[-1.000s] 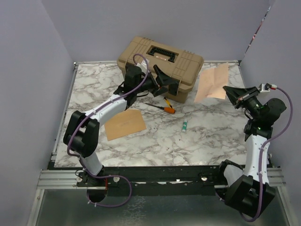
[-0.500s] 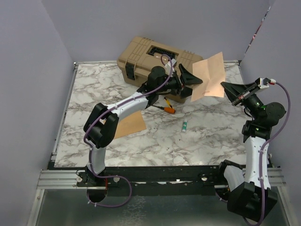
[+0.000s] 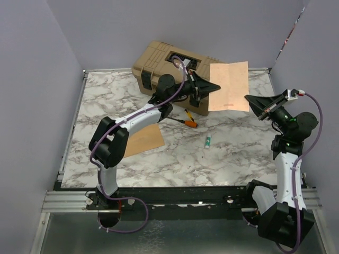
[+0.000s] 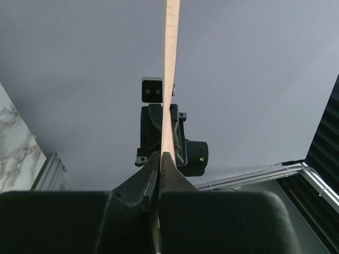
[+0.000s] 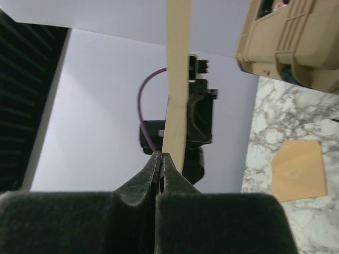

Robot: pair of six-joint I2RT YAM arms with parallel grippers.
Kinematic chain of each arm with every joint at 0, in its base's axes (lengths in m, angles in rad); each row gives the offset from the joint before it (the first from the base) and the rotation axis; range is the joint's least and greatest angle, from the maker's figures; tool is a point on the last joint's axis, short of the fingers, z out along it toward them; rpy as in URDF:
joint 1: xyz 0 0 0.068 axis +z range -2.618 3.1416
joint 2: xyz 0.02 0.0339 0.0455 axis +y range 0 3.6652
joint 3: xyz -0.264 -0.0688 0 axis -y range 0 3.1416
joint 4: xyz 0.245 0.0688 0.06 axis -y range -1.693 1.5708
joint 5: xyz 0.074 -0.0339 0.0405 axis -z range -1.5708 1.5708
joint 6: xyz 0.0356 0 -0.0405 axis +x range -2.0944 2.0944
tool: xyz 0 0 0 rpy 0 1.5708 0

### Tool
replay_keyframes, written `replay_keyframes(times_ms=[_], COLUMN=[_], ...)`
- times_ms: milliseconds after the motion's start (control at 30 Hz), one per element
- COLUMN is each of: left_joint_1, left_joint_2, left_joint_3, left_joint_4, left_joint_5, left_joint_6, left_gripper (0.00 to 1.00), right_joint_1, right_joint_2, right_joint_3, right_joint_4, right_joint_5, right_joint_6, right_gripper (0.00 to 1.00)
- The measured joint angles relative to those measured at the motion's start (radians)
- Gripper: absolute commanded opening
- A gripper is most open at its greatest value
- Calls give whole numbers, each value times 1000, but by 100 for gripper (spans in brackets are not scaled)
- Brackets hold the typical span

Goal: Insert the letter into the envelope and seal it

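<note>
The letter (image 3: 229, 84), a pale peach sheet, hangs upright in the air over the back right of the table. My left gripper (image 3: 214, 86) is shut on its left edge, and my right gripper (image 3: 249, 99) is shut on its lower right edge. Seen edge-on, the letter (image 4: 170, 53) rises from the left gripper (image 4: 161, 153), with the other arm behind it. The right gripper (image 5: 160, 154) pinches the letter (image 5: 177, 79) the same way. The envelope (image 3: 147, 138), darker brown, lies flat on the table, partly under the left arm; the envelope (image 5: 299, 169) also shows in the right wrist view.
A tan toolbox (image 3: 159, 61) stands at the back of the marble table (image 3: 233, 153), just behind the left arm. An orange-handled screwdriver (image 3: 189, 121) and a small green item (image 3: 208, 141) lie mid-table. Grey walls close in on both sides.
The left arm swung right from the toolbox to the letter, and its open jaws shut on the sheet's left edge. The right gripper kept its hold while the sheet turned squarer and upright.
</note>
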Motion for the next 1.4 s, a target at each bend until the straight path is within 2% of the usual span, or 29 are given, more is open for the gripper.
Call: replay_keyframes(times_ms=[33,133,167,233,333,467,667,700,900,1133,1267,1400], left_joint_1=[4,18,21,29,37,37,36,36,37,48,50,55], left_joint_2=[-5,-12,-13,-13,-13,-14,-21,-23,-53,-131,-156,-162], left_joint_3=[-6,-8,-7,-2,8,21,34,35,29,5,-6,-21], left_joint_4=[9,29,33,39,43,45,46,46,47,51,54,52], left_joint_5=[0,1,3,13,35,71,121,132,160,180,192,195], left_joint_6=[-2,9,14,31,52,76,111,117,136,146,156,167], left_gripper=[0,0,0,0,0,0,0,0,0,0,0,0], right_joint_1=[0,0,0,0,1,28,137,150,174,174,179,208], right_joint_2=[5,33,47,76,102,155,294,305,315,341,373,402], right_joint_3=[1,37,65,131,199,229,230,228,209,209,214,246], right_joint_4=[-21,-130,-177,-251,-273,-230,-187,-169,76,258,296,310], right_joint_5=[-3,-11,-14,-21,-42,-72,-73,-72,-61,-41,-38,-37], right_joint_6=[-26,-132,-181,-275,-388,-451,-459,-448,-322,-214,-193,-188], right_gripper=[11,64,77,90,97,99,98,96,70,56,53,46])
